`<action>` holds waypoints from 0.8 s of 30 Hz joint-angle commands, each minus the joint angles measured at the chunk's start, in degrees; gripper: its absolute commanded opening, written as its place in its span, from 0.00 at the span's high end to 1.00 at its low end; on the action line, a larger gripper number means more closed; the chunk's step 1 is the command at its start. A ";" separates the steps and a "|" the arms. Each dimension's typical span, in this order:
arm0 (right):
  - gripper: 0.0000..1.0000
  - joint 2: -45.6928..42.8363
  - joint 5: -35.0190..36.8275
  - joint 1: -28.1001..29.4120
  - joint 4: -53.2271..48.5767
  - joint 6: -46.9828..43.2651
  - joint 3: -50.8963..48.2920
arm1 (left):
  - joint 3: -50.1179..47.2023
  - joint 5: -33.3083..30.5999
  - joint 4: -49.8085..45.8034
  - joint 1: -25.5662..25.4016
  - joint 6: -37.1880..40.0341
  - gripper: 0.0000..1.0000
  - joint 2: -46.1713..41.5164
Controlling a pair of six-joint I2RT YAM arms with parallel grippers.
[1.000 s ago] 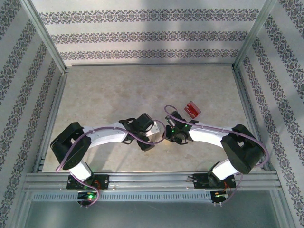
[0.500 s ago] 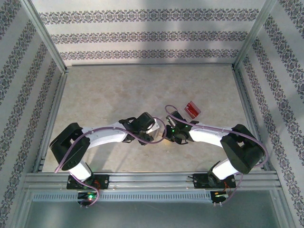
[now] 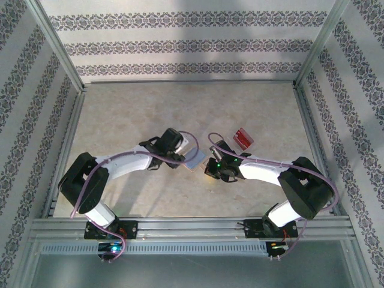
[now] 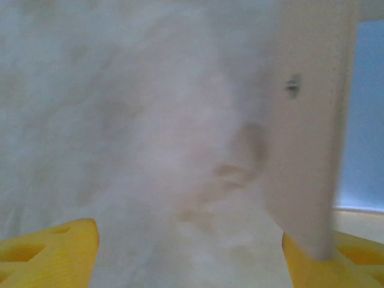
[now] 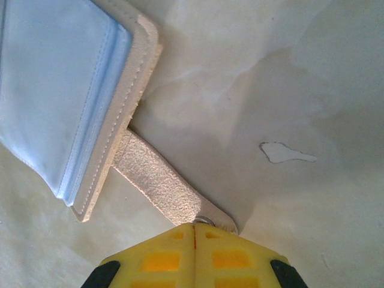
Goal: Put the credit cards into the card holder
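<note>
The tan card holder point(image 3: 193, 159) lies opened on the table between the arms, its light blue inside point(image 5: 66, 90) facing up. My right gripper point(image 3: 211, 169) is shut, and its yellow tips point(image 5: 195, 231) rest on the end of the snap tab point(image 5: 159, 177). My left gripper point(image 3: 182, 150) hovers at the holder's far-left edge, jaws wide apart point(image 4: 192, 258). A tan flap point(image 4: 309, 132) with a snap stud stands against its right finger point(image 4: 339, 261). One red credit card point(image 3: 242, 138) lies flat to the right, beyond the right gripper.
Patterned walls and aluminium rails point(image 3: 312, 129) enclose the marbled table point(image 3: 132, 114). The far half and the left side of the table are bare. A small white chip point(image 5: 287, 153) marks the surface near the right gripper.
The left arm has swung away and leftward from above the card holder, uncovering it, and its jaws have narrowed slightly. The right gripper has stayed on the tab.
</note>
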 commanded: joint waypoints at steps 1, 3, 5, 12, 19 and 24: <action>1.00 1.90 -0.20 0.25 -3.87 -0.84 -0.66 | 2.77 -0.03 -2.22 3.19 -4.84 0.20 1.13; 1.00 1.70 0.14 0.53 -3.73 -0.97 -0.67 | 3.04 -0.26 -1.94 3.73 -4.76 0.20 1.61; 1.00 1.94 0.24 0.44 -3.94 -1.21 -0.67 | 3.29 -0.30 -1.69 4.08 -4.76 0.18 2.32; 1.00 0.78 0.68 0.75 -4.16 -1.24 -1.01 | 7.83 0.05 -4.15 4.63 -4.39 0.14 7.13; 1.00 0.05 0.93 0.92 -4.79 -1.45 -0.67 | 13.33 -1.63 -8.09 4.66 -3.96 0.23 12.76; 1.00 -0.17 0.49 0.88 -5.22 -1.71 -0.57 | 16.88 0.67 -12.67 4.54 -3.22 0.31 17.30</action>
